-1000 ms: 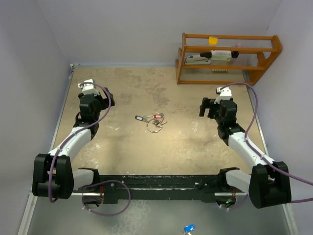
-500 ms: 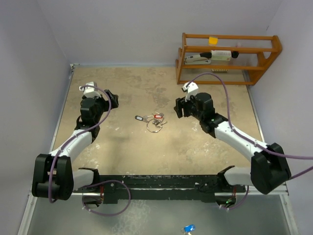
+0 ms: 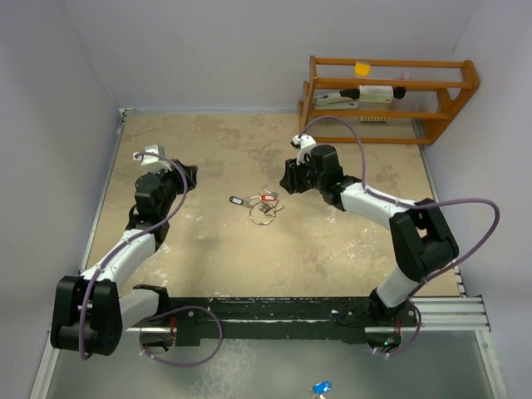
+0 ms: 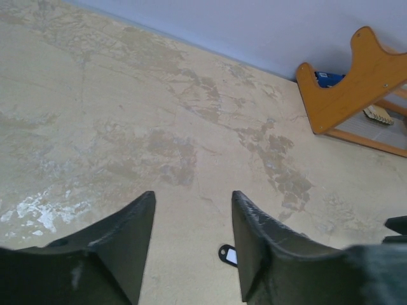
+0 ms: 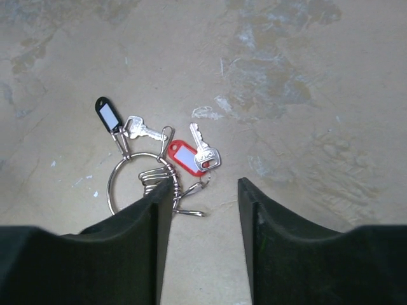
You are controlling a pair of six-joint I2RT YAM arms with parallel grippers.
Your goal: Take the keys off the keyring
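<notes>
Worktop [image 3: 216, 241]: beige, mottled, worn.
Centre: keyring [image 5: 108, 187] lying flat, keys [image 5: 186, 156] attached.
Far right: wooden rack [image 3: 386, 100].

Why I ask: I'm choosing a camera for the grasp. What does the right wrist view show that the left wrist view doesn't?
Only the right wrist view shows the keyring, the red tag and the silver keys, lying just beyond the right end effector. Only the left wrist view shows the wooden rack and the back wall, past the left end effector. Both show the black tag, partly hidden behind a finger in the left view, plus the mottled table and an open end effector.
</notes>
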